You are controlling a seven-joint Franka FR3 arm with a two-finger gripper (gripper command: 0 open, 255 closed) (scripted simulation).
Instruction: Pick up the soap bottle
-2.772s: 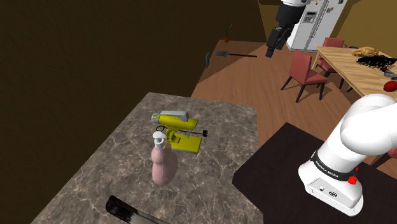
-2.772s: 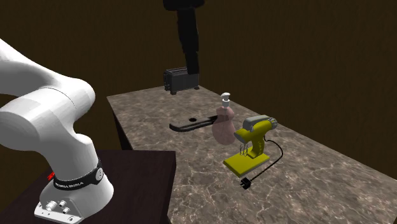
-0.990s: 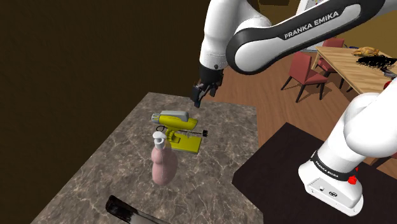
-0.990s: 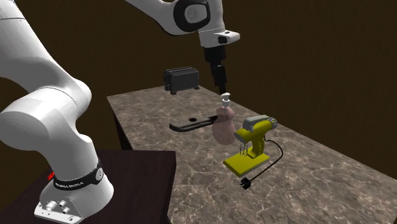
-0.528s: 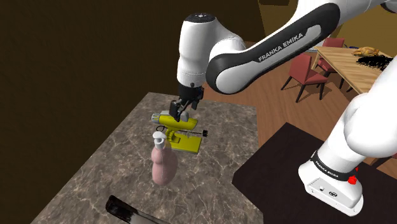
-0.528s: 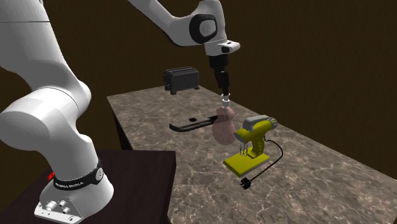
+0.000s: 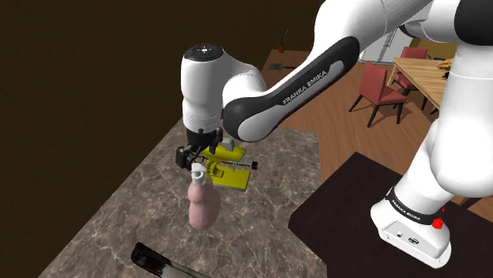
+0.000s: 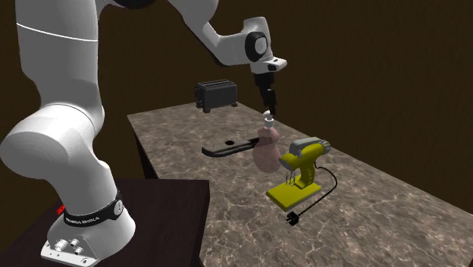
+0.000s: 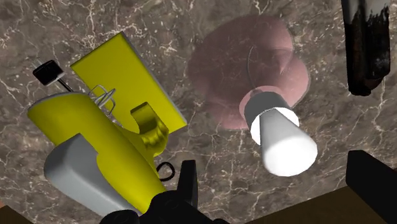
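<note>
Pink and pear-shaped, the soap bottle [image 7: 203, 205] stands upright near the middle of the marbled counter [image 7: 134, 213]. Its white pump head [image 9: 283, 143] points up at the gripper [image 7: 194, 156], which hangs just above it with its jaws spread. In the wrist view the pump sits between the two black fingers [image 9: 189, 184] and touches neither. The step in hand looks to be the descent onto the bottle, and the grip should probably land lower than the pump. The head is small and likely to give, and the wide, rounded belly may be too broad for the opening, so the narrow neck between them promises the firmest hold. Going straight down, centred on that neck, should keep the bottle from being nudged over. The yellow hand mixer [image 8: 302, 163] is the main hazard. It lies at about one o'clock of the bottle in the shoulder view and at about four o'clock in the second exterior view, close beside it but apart, so a finger on that side would have little room. A dark flat utensil [image 8: 230, 147] lies at about nine o'clock of the bottle in the second exterior view, near it but not touching. Closing is best held back until both fingers flank the neck evenly.
</note>
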